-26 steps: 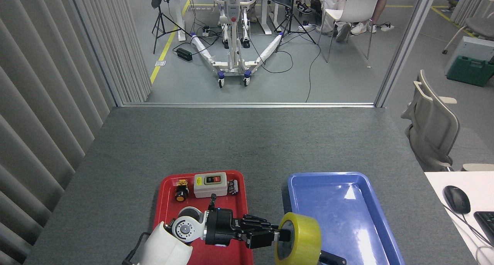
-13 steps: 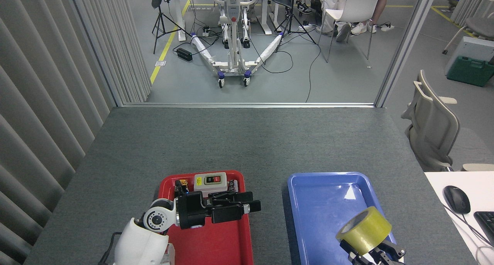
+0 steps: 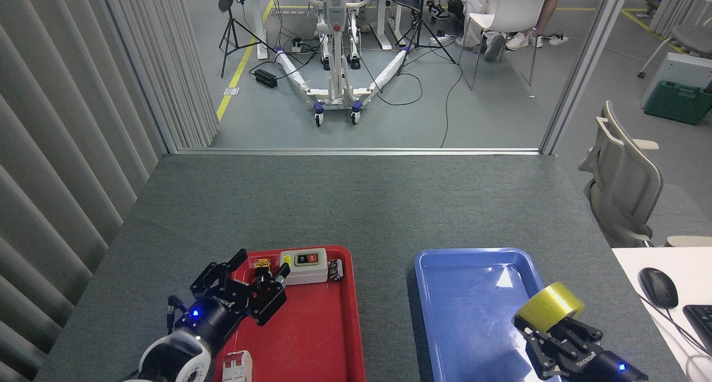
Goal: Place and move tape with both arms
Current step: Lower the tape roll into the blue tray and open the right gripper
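Tape [image 3: 549, 306] is clenched in the right gripper [image 3: 548, 329], over the right edge of the blue tray [image 3: 473, 315]. Left gripper [image 3: 245, 284] hovers released over the red tray [image 3: 311, 337]. Placing seems in hand; next, lowering and releasing inside the tray.

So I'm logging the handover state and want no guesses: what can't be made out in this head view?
- Tape: its underside and core are hidden by the right end effector under it; whether it touches the blue tray is unclear.
- Right arm: cut off by the bottom edge.
- Switch box in the red tray: label too small to read.
- White part: cut by the bottom edge.
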Controlling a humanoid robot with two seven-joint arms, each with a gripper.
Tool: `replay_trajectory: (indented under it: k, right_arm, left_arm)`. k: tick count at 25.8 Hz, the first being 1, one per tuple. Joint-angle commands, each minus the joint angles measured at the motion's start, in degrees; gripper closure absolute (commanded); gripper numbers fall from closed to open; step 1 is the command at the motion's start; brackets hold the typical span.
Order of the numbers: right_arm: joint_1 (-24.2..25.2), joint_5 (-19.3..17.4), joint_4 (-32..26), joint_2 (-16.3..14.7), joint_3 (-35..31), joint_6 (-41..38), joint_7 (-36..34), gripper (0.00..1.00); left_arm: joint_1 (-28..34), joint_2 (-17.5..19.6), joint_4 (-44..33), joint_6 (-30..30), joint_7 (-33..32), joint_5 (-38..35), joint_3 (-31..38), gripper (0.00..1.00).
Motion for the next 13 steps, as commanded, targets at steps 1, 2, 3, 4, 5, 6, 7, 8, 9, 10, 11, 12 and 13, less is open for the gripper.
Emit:
replay_trajectory:
  k: [1,2,3,4,5,6,7,8,9,10,11,12,13]
  right_arm:
    - [-4.0,-5.1,1.3,-1.6,2.3,2.4,4.3,1.0]
    - [-5.5,-5.8,1.3,-1.7,3.4,3.0,5.7,1.0]
    - [-7.0,-6.1,1.3,-1.8,4.2,4.2,9.6,1.0]
    - [-8.1,-6.8,1.3,-1.7,5.0,7.0,15.0,1.0]
    - [-9.1,-8.1,1.1,-1.4,5.7,11.5,20.8,1.0]
    - [-10.0,-9.2,0.8,-1.2,6.4,16.7,25.9,1.0]
    - [-10.9,-9.4,0.7,-1.2,7.2,20.9,29.7,1.0]
    - [-11.9,-9.4,0.7,-1.2,8.1,23.7,32.0,1.0]
    - [-12.7,-9.5,0.7,-1.2,8.8,24.2,33.2,1.0]
    - [-12.9,-9.7,0.8,-1.2,8.9,23.9,33.7,1.0]
    - [-12.9,-9.8,0.8,-1.2,9.0,23.7,33.9,1.0]
    - [-12.9,-9.8,0.8,-1.2,9.1,23.6,34.0,1.0]
    - [-13.0,-9.8,1.0,-1.1,9.3,23.7,34.2,1.0]
  left_arm:
    - [6.1,-0.5,-4.1,13.0,9.5,-11.0,-0.8,0.02]
    - [7.6,-1.2,-4.1,17.1,12.3,-12.9,-1.7,0.02]
    - [9.2,-1.7,-4.1,21.0,15.1,-15.4,-2.3,0.02]
    - [10.1,-1.8,-4.1,24.4,16.8,-17.8,-2.6,0.02]
    - [10.3,-1.7,-4.1,26.9,17.1,-19.1,-3.4,0.02]
    - [10.3,-1.4,-4.2,28.2,16.7,-19.1,-3.8,0.02]
    - [10.3,-1.1,-4.4,28.5,16.0,-19.0,-3.7,0.02]
    - [10.2,-0.8,-4.5,28.4,15.1,-18.5,-3.5,0.02]
    - [10.2,-0.1,-4.7,28.6,14.0,-17.6,-3.3,0.01]
    - [10.2,0.5,-4.6,28.7,13.2,-16.6,-3.3,0.01]
    - [10.2,0.8,-4.5,28.6,12.7,-15.4,-3.4,0.01]
    - [10.2,1.0,-4.2,28.5,12.6,-14.7,-3.5,0.01]
    - [10.2,1.0,-3.8,28.4,12.6,-13.9,-3.7,0.01]
